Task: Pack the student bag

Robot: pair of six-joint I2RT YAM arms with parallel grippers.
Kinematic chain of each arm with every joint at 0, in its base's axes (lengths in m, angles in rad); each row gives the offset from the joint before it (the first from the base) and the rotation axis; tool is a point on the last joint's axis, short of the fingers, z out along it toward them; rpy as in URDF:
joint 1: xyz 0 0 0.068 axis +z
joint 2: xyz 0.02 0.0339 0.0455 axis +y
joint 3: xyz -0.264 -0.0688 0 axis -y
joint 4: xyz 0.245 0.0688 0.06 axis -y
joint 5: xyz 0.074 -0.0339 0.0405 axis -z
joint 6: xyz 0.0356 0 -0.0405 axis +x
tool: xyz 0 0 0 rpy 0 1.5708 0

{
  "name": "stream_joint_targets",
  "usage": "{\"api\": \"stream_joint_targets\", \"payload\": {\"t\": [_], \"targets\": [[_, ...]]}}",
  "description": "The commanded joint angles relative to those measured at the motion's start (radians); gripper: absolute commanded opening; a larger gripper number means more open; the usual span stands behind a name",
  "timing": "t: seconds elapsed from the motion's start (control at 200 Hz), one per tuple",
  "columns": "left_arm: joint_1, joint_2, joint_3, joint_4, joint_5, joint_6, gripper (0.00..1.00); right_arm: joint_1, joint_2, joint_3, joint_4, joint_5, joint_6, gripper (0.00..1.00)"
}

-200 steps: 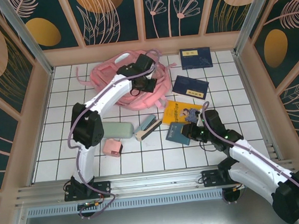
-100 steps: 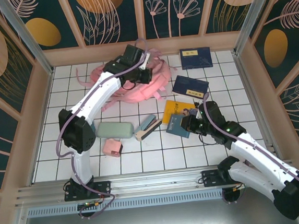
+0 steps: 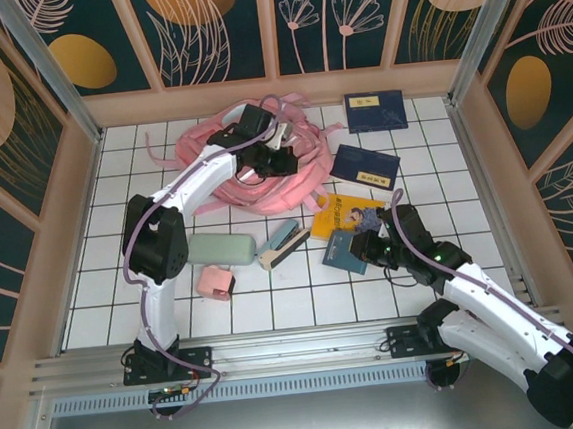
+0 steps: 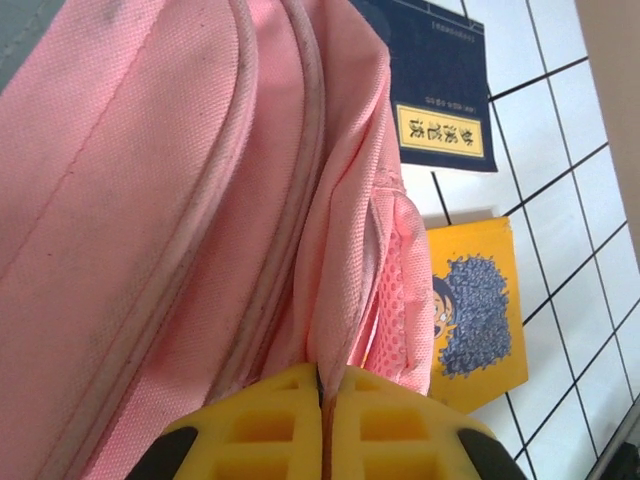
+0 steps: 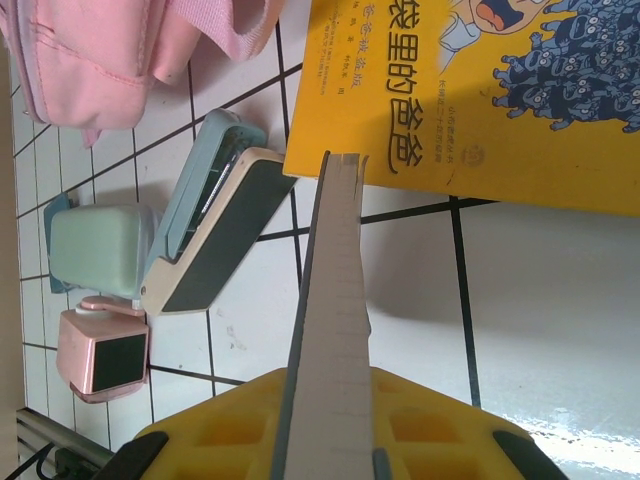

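Since earlier, student bag (image 3: 223, 158) is flattened; left claw (image 4: 322, 388) is clamped on its seam, right claw (image 5: 330, 405) on thin book (image 5: 336, 270), best fed toward 11 o'clock.

right gripper (image 5: 330, 400) clamps thin book (image 5: 335, 260) (edge-on), yellow book (image 5: 560, 120) — just beyond
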Motion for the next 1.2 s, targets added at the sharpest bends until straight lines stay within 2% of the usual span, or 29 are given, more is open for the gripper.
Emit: {"api": "stream_joint_targets", "payload": {"t": [0.0,0.19,0.325,0.355,0.425,0.445,0.586,0.731,0.876,1.051,1.196], "targets": [[0.006,0.006,-0.016,0.101,0.055,-0.033,0.08,0.007,-0.013,-0.009,0.027,-0.004,0.011,0.0],[0.007,0.022,-0.059,0.143,0.087,-0.055,0.14,0.007,-0.007,-0.026,0.04,-0.014,0.013,0.0],[0.006,0.03,-0.075,0.152,0.085,-0.057,0.15,0.008,-0.011,-0.037,0.045,-0.02,0.018,0.0],[0.006,0.031,-0.078,0.154,0.086,-0.056,0.13,0.007,-0.01,-0.039,0.046,-0.02,0.019,0.0],[0.006,0.031,-0.079,0.153,0.078,-0.054,0.0,0.008,-0.01,-0.039,0.044,-0.018,0.018,0.0],[0.006,0.029,-0.077,0.151,0.07,-0.051,0.0,0.007,-0.011,-0.037,0.041,-0.014,0.018,0.0],[0.018,-0.024,-0.03,0.103,-0.025,-0.023,0.0,0.007,-0.047,0.008,-0.01,0.042,0.016,0.0],[0.02,-0.11,0.076,0.011,-0.194,0.027,0.0,0.007,-0.074,0.092,-0.035,0.057,0.013,0.0],[0.02,-0.195,0.168,-0.028,-0.372,0.056,0.0,0.007,-0.071,0.171,0.058,0.021,0.038,0.0],[0.025,-0.222,0.319,-0.078,-0.518,0.085,0.0,0.003,0.111,0.308,0.168,0.029,0.063,0.0],[0.061,-0.228,0.331,-0.062,-0.521,0.08,0.0,-0.003,0.319,0.396,0.333,0.038,0.131,0.0]]}}
